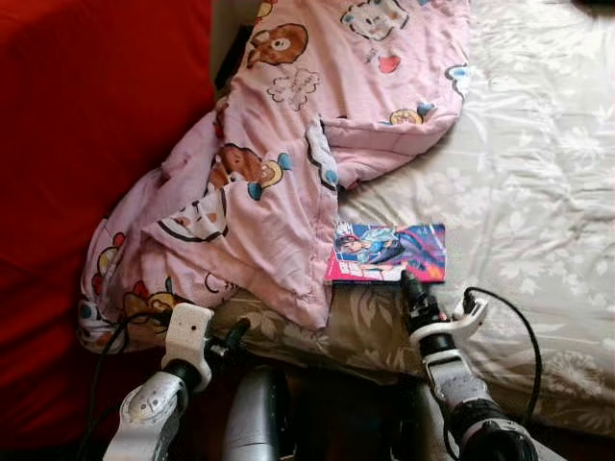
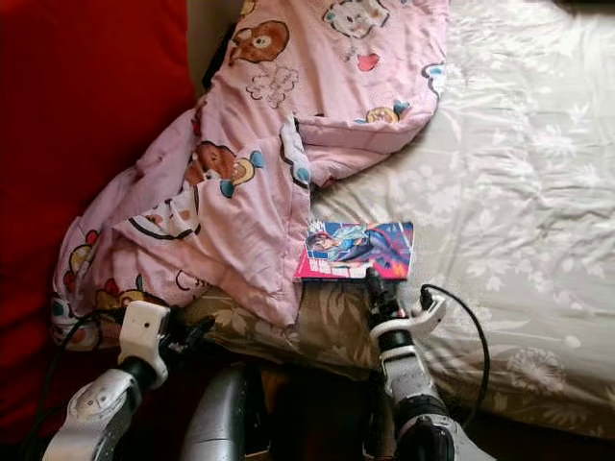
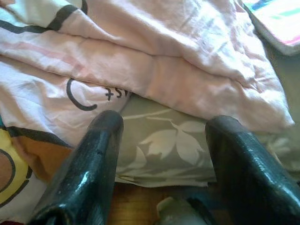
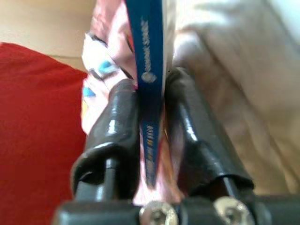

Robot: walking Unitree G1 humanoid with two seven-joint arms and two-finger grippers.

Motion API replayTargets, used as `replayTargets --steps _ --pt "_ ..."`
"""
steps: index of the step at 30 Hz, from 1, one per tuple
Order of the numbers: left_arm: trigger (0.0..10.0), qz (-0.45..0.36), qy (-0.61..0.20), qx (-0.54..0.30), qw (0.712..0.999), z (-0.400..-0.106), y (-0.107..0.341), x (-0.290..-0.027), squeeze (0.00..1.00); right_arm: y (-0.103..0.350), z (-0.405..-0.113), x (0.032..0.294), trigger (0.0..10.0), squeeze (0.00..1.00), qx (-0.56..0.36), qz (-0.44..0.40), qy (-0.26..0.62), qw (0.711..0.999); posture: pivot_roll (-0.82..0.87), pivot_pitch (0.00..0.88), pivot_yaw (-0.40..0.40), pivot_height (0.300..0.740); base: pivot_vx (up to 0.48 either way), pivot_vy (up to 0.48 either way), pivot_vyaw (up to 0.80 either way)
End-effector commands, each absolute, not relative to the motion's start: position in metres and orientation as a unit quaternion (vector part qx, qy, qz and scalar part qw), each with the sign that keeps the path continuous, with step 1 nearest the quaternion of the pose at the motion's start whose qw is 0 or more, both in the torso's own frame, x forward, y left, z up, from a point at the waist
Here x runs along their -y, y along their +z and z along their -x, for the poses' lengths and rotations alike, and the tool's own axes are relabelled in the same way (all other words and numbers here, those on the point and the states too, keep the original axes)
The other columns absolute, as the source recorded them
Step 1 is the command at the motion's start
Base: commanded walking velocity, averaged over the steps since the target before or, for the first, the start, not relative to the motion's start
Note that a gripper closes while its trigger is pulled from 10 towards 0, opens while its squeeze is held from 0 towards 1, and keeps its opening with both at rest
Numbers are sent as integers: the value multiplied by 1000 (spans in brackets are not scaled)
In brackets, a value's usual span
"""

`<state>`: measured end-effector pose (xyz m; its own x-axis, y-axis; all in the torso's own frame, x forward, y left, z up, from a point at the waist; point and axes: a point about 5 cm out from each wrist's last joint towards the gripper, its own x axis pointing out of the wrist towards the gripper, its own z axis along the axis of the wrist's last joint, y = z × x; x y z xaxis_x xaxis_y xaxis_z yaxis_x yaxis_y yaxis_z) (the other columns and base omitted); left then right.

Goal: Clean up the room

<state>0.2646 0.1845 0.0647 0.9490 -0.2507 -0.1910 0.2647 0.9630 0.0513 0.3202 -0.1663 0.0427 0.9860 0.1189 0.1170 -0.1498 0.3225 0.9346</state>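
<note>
A bed (image 1: 538, 182) with a pale flowered sheet filled the right and far side of the scene, and red fabric stretched along the left. A pink blanket (image 1: 279, 163) printed with cartoon bears lay crumpled across the left part of the bed, running from the far side down to the near edge, where one corner hung over.

A thin book (image 1: 389, 253) with a bright blue and pink cover was held by the right gripper just above the sheet near the near edge of the bed, just beside the right edge of the blanket. The right gripper (image 1: 413, 284) reached up from below to the near edge of the book. In the right wrist view its two black fingers (image 4: 117, 126) were clamped on the book's blue spine (image 4: 149, 70), one on each side, with the book seen edge-on between them.

The left gripper (image 1: 231, 336) was low at the near left, beside the hanging corner of the blanket. In the left wrist view its fingers (image 3: 89, 164) stood wide apart, holding nothing, pointed at the flowered sheet below the blanket's fold.
</note>
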Motion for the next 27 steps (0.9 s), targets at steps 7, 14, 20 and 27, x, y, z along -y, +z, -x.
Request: replayTargets --steps 7,14,20,27 --pt "10000 -16 -86 -112 990 -269 46 -192 0 53 -314 187 0 0 72 -495 52 864 72 94 63 600 0 0 0" --pt "10000 52 -20 -115 992 -274 33 -198 0 60 -295 193 10000 0 57 -301 15 952 3 22 15 600 0 0 0" --pt "10000 120 30 -139 983 -272 15 -202 0 56 -289 198 10000 0 22 -186 -19 982 -16 0 -11 600 0 0 0" --pt "10000 127 55 -202 970 -258 -12 -206 0 55 -291 187 10000 0 11 -163 -17 986 -13 0 -36 615 0 0 0"
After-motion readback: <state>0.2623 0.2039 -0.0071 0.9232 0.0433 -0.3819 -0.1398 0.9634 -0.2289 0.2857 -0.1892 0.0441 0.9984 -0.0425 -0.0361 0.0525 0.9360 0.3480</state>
